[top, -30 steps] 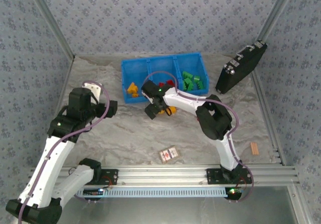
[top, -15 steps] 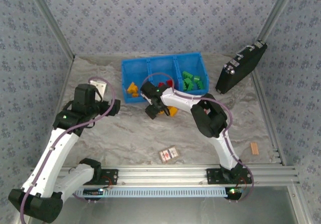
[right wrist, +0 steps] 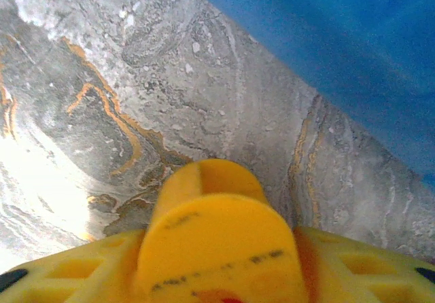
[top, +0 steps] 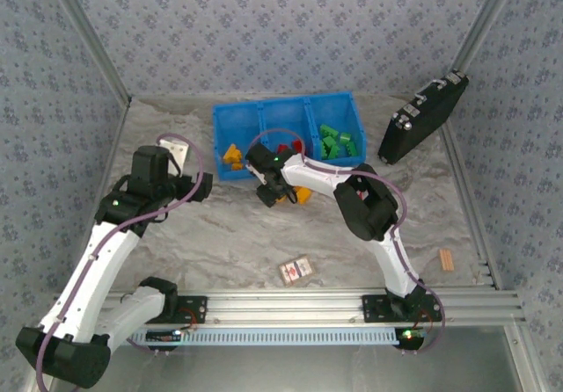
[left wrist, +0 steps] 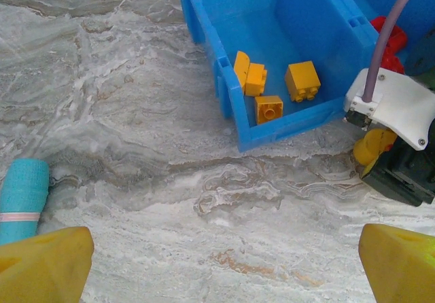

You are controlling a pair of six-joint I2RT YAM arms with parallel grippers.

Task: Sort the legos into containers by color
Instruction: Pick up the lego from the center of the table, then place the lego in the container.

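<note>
**Student:** What occupies the centre of the top external view?

**Instructor:** The right gripper (top: pixel 274 193), lowered to the grey marbled tabletop (top: pixel 220 234). It is just in front of the near wall of the bright blue rectangular plastic bin (top: pixel 286 118). One orange-yellow studded plastic brick (top: pixel 302 195) lies at its tip, on the table and outside the bin.

**Student:** Are its fingers grasping that brick?

**Instructor:** In the right wrist view the brick's round stud fills the space between the two yellow fingers (right wrist: pixel 68 272). Both fingers are at its flanks, still closing on it. The blue bin wall crosses the upper right corner of that view, close behind.

**Student:** And the left gripper (left wrist: pixel 222 265)?

**Instructor:** Released. In the left wrist view its two yellow fingertips sit at opposite bottom corners, spread wide, with only bare table between them. It hangs well to the left of the bin and holds nothing.

**Student:** How are the bin's contents arranged?

**Instructor:** There are three compartments side by side.
- **Left compartment:** orange-yellow bricks (left wrist: pixel 302 80), clustered toward the near wall.
- **Middle compartment:** red bricks (top: pixel 286 148).
- **Right compartment:** green bricks (top: pixel 339 141).

**Student:** What else lies on the table?

**Instructor:** Other items are visible, including these three.
- **Right side:** a black rectangular device (top: pixel 422 119) leans tilted at the right wall.
- **Near edge:** a small red-and-white flat card box (top: pixel 296 270) lies between the two arm bases.
- **Left wrist view:** a teal cylinder with a pale band (left wrist: pixel 24 198) rests on the table at the left edge.
</note>
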